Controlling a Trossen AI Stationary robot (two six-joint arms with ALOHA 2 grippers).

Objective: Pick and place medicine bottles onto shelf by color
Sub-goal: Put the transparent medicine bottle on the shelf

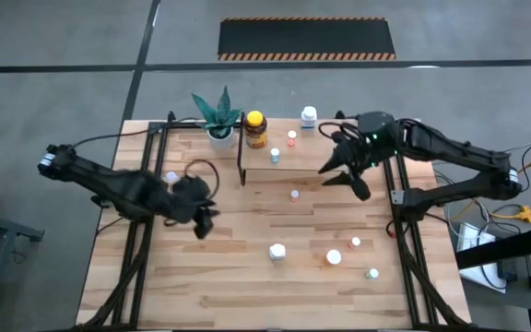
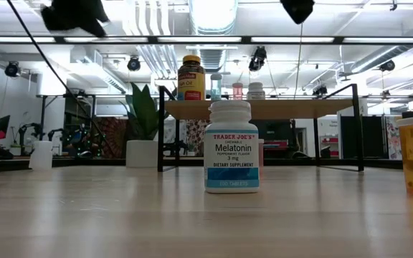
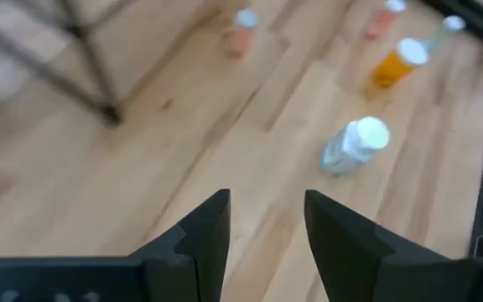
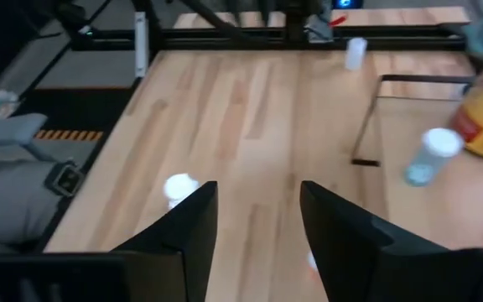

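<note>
From my overhead feed, the wooden table (image 1: 155, 277) filled most of the view. The shelf (image 1: 289, 164) sat toward twelve o'clock of the table's centre, carrying the amber bottle (image 1: 255, 130) with its yellow cap, a pink-capped bottle (image 1: 292, 138) and a small bottle (image 1: 275, 156). A potted plant (image 1: 218, 118) stood at nine o'clock of the amber one. The left gripper (image 1: 203, 221) hung over the table at nine o'clock of centre, its fingers (image 3: 210, 231) parted and empty. The right gripper (image 1: 347, 173) hovered at three o'clock of the shelf, fingers apart, gripping nothing. At five o'clock, loose on the table, stood a white-capped bottle (image 1: 277, 251), an orange bottle (image 1: 334, 257) and a green-capped bottle (image 1: 372, 273).
</note>
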